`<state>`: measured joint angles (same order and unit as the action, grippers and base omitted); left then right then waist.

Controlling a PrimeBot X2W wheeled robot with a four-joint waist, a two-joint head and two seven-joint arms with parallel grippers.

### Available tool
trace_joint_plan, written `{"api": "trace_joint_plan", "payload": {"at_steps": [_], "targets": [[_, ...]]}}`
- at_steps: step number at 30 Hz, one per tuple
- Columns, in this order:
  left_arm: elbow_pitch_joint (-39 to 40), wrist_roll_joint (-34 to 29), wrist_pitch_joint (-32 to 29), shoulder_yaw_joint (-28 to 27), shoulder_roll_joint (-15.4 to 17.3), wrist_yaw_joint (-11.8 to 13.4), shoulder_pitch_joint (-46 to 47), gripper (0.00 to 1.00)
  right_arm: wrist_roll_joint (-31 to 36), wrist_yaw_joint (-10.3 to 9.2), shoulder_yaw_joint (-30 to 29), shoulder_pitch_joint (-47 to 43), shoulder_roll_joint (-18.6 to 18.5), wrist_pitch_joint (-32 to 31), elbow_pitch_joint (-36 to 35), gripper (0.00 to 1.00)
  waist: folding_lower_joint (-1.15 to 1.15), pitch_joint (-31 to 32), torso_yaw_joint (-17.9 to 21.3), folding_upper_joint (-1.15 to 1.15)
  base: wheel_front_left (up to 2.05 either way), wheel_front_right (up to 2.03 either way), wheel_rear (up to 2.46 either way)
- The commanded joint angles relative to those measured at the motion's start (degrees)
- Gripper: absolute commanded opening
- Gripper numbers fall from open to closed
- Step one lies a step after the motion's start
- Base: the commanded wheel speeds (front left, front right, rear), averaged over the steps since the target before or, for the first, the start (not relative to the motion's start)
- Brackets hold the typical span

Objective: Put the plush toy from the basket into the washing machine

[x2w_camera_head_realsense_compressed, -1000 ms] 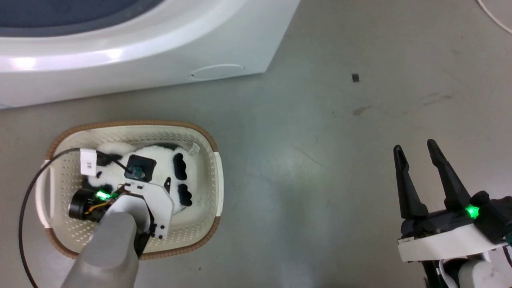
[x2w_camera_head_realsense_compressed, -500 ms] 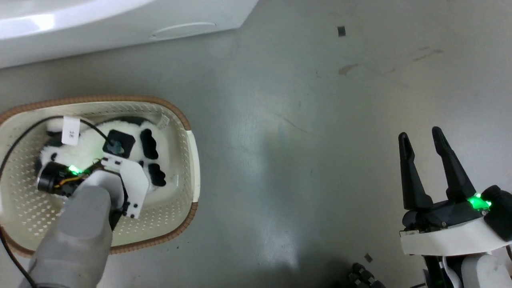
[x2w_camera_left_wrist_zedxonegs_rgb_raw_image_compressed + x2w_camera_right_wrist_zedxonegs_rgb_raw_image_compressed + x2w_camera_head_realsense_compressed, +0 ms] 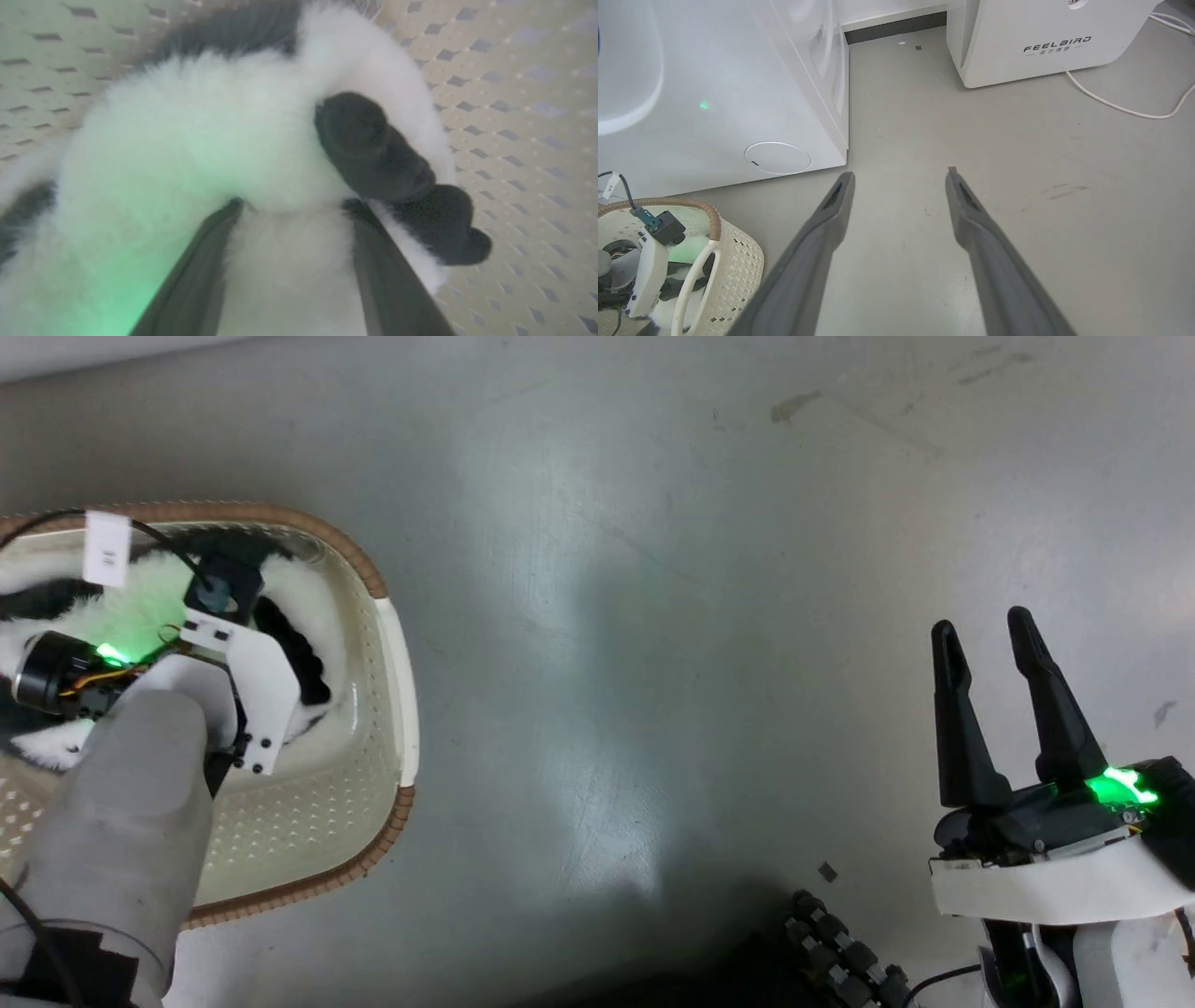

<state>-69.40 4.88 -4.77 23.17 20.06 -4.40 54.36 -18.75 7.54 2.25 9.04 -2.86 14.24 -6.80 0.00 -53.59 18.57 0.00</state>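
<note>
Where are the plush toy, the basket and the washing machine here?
plush toy (image 3: 224, 140), left wrist view, white fluffy body.
basket (image 3: 397, 663), head view, white right-hand rim.
washing machine (image 3: 738, 93), right wrist view, white front panel.

left gripper (image 3: 289, 205) fingertips buried in plush toy (image 3: 210, 140) fur, grip probably closed

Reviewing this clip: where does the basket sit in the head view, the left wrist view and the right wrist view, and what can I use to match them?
Head view: the basket lies at the left edge, cut off by the frame.
Left wrist view: its perforated wall surrounds the plush toy.
Right wrist view: lower left corner, before the washing machine.
Shared landmark: the plush toy inside it, with the left gripper on it.
</note>
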Motion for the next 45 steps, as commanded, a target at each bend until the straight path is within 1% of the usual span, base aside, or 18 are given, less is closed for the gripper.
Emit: {"api": "trace_joint_plan", "payload": {"at_steps": [1,5,15,28,33,36,38,45], "targets": [[-3.1,0.6,-1.2,0.4,1.0,-0.3,-0.4,0.0,-0.5,-0.05,0.1,1.4,0.0,0.6,0.0,1.0,0.0,-0.7,0.6,0.0,0.0,0.0,0.0],[-4.0,1.9,0.1,0.2,0.5,0.0,-1.1,0.0,-0.8,-0.05,-0.1,2.0,0.0,0.8,0.6,1.0,0.0,0.6,0.5,0.0,0.0,0.0,0.0],[-4.2,4.4,6.2,-0.3,-3.0,0.7,-6.2,0.0,0.8,-0.05,-1.3,1.8,0.0,0.8,1.9,1.0,0.0,10.4,-1.7,0.0,0.0,0.0,0.0],[-4.1,8.6,16.8,-2.0,-8.2,0.9,-14.6,0.0,5.1,-0.05,-3.3,-2.2,0.0,0.8,3.1,1.0,0.0,25.8,-6.8,0.0,0.0,0.0,0.0],[-2.6,9.8,19.1,-2.4,-10.0,0.6,-17.8,0.0,6.7,-0.05,-3.8,-3.9,0.0,0.8,3.3,1.0,0.0,30.7,-9.3,0.0,0.0,0.0,0.0],[-0.6,10.4,19.6,-2.6,-10.8,0.4,-19.8,0.0,7.5,-0.05,-3.9,-4.8,0.0,0.8,3.3,1.0,0.0,33.3,-10.7,0.0,0.0,0.0,0.0],[2.1,10.7,19.7,-3.0,-11.1,0.4,-21.3,0.0,7.9,-0.05,-4.0,-5.4,0.0,0.8,3.3,1.0,0.0,35.0,-11.6,0.0,0.0,0.0,0.0],[18.2,10.8,19.8,-5.7,-11.4,1.7,-29.5,0.0,8.6,-0.05,-4.1,-7.5,0.0,0.8,3.4,1.0,0.0,39.7,-14.4,0.0,0.0,0.0,0.0]]}}
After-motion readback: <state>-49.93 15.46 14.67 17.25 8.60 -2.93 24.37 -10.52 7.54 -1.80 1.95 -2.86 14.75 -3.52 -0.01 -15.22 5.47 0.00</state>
